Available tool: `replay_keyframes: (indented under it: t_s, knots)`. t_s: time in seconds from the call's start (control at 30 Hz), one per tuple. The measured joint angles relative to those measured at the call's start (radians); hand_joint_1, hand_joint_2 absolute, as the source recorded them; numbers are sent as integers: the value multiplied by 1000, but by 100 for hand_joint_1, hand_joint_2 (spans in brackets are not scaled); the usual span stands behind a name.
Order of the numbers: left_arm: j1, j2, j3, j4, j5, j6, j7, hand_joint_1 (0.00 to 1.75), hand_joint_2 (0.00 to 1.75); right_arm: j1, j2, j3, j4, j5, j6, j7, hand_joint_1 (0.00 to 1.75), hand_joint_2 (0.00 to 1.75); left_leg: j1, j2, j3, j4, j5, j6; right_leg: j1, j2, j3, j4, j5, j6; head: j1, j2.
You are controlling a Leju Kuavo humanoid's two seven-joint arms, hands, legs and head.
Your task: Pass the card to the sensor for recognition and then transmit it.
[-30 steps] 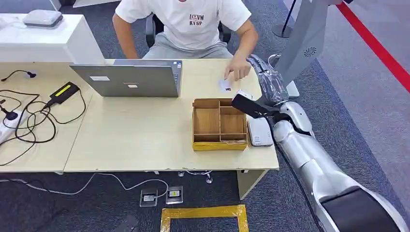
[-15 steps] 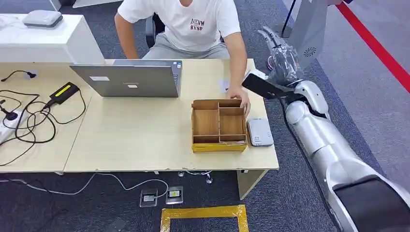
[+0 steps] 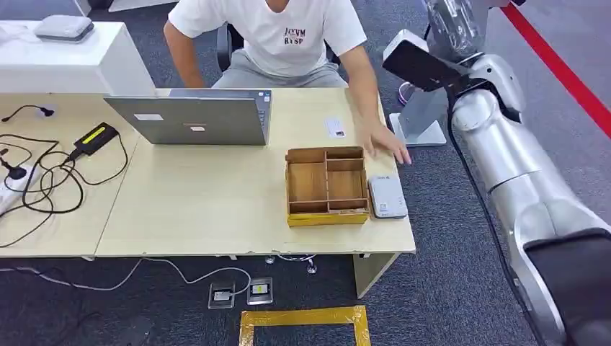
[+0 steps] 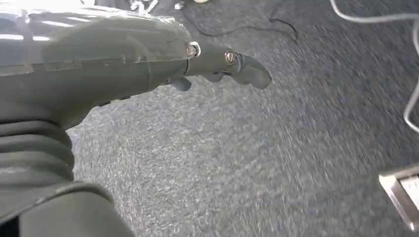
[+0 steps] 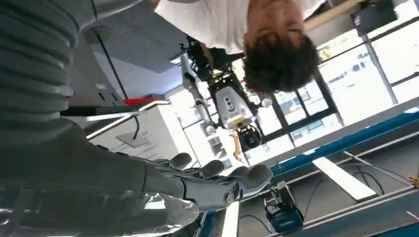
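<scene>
While the right hand (image 3: 448, 25) is raised beside the tabletop (image 3: 216, 202), fingers (image 5: 217, 170) loosely extended and holding nothing, the card (image 3: 334, 127) lies near the person's hand (image 3: 389, 146). Sensor (image 3: 387, 196) pass and handover look undone.

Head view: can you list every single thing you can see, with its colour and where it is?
Card: one, white, on the table beyond the box.
Sensor: one, pale grey, right of the box.
Box: one, brown, with compartments, on the table.
Laptop: one, grey, open, mid-table.
Cables: several, black, table's left end.
Table: one, light wood.
Person's hand: one, at the table's right edge.
Right hand: one, silvery, raised beyond the table, holding nothing.
Left hand: one, grey, above dark carpet.
</scene>
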Motion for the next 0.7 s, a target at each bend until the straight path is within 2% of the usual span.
replay_keyframes:
  t_s: [0.17, 0.23, 0.3, 0.33, 0.4, 0.43, 0.53, 0.7]
  knots:
    - [1, 4, 37, 2, 36, 19, -28, 0, 0, -19, -5, -31, -69, -170, 168, 37, 0, 175, 0, 0, 0, 0, 0, 0, 0, 0, 0, 0, 0, 0, 0, 0]
    - [1, 2, 46, 2, 49, 24, -39, 0, 0, -4, -5, -37, -101, -213, 210, 60, 0, 175, 0, 0, 0, 0, 0, 0, 0, 0, 0, 0, 0, 0, 0, 0]
    - [1, -2, 61, 2, 63, 31, -51, 0, 0, 37, -7, -40, -146, -267, 289, 103, 0, 175, 0, 0, 1, 0, 0, 0, 0, 0, 1, 0, 0, 0, 0, 0]
    - [0, -5, 69, 2, 71, 33, -57, 0, 0, 77, -11, -41, -178, -306, 350, 126, 0, 175, 0, 0, 2, 0, 0, 0, 0, 0, 2, -1, 0, 0, 0, 0]
    - [0, -9, 80, 2, 78, 31, -67, 0, 0, 162, -17, -40, -242, -356, 420, 160, 0, 175, 0, 0, 4, 0, 0, 0, 0, 0, 1, -1, 0, -1, -1, 0]
    - [-1, -11, 87, 2, 78, 30, -69, 0, 0, 210, -22, -40, -280, -372, 425, 175, 0, 175, 0, -1, 16, 0, 0, 0, 1, 0, 1, -1, 0, 0, 0, 0]
    - [-6, -18, 94, 2, 77, 29, -69, 0, 0, 343, -38, -39, -383, -382, 422, 195, 0, 175, -1, -2, 16, 1, 0, 0, 0, -1, 1, 0, 0, 0, 0, 0]
    - [-17, -26, 105, 2, 77, 30, -69, 0, 0, 437, -61, -38, -503, -387, 403, 221, 0, 175, 0, -2, 16, 0, 0, 0, 0, -1, 1, 0, 0, 0, 0, 0]
